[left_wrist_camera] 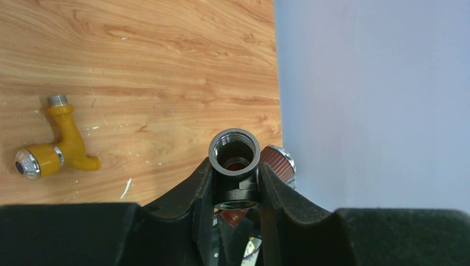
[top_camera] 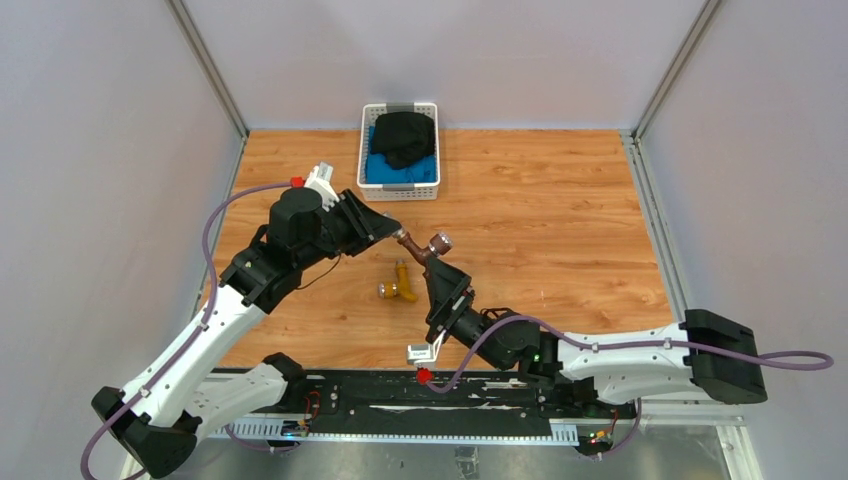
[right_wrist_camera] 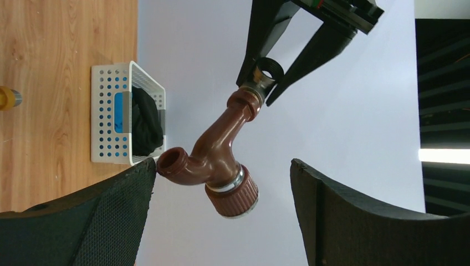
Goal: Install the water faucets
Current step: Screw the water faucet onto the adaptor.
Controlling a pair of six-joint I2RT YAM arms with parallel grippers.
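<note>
Black fingers (right_wrist_camera: 354, 221) of right gripper (right_wrist_camera: 221, 166) spread wide, flanking dark reddish-brown metal faucet (right_wrist_camera: 219, 141), mid-air over wooden table (top_camera: 560, 220). Long axis diagonal: inlet end at grey threaded metal fitting (left_wrist_camera: 235, 152) clamped in left gripper (left_wrist_camera: 234, 166), knob end toward right gripper. Brass-yellow faucet (left_wrist_camera: 66, 141) lying flat on table.

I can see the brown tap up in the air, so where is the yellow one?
In the overhead view the yellow tap lies loose on the wooden table near its middle, just below the brown tap and left of the right gripper.
</note>
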